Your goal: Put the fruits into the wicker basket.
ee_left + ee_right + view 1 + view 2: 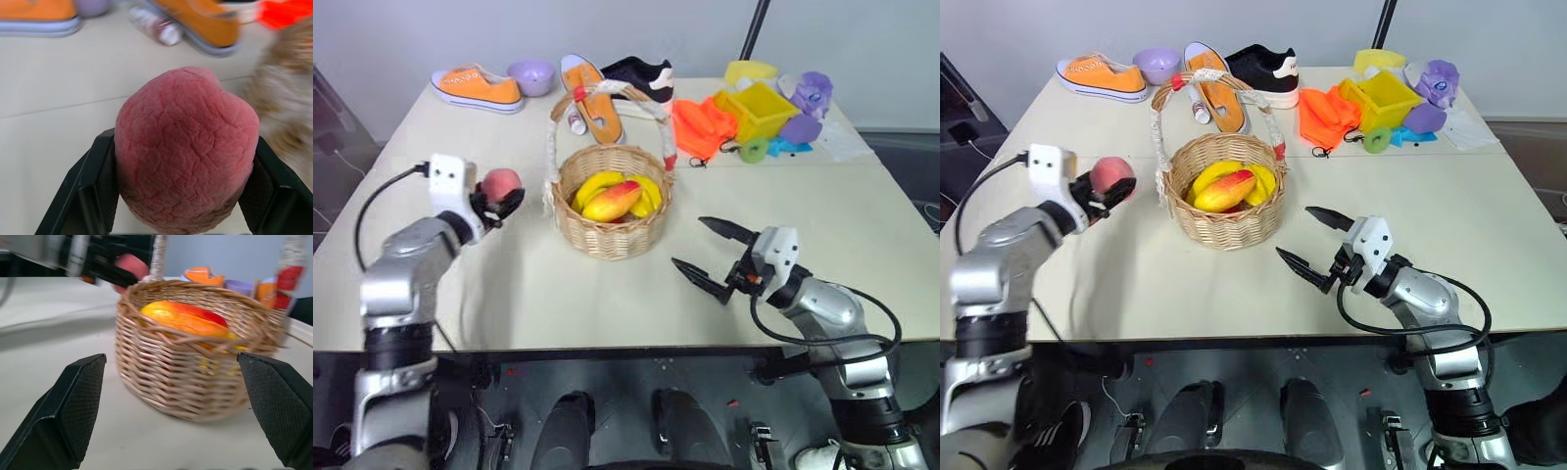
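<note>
My left gripper (502, 201) is shut on the pink peach (500, 182), held above the table just left of the wicker basket (612, 231); in the left wrist view the peach (186, 152) sits between both black fingers. The red-orange-yellow mango (613, 201) lies inside the basket on top of yellow fruit, and it also shows in the right wrist view as the mango (183, 317). The basket's tall whitish handle (607, 93) arches over it. To the basket's right, my right gripper (712, 253) stands open and empty, pointing at the basket (195, 367).
At the table's back lie an orange sneaker (477, 87), a purple bowl (531, 74), another orange shoe (592, 93) and a black shoe (641, 76). Back right are an orange cloth (703, 125), a yellow toy cart (760, 113) and purple toys (808, 98).
</note>
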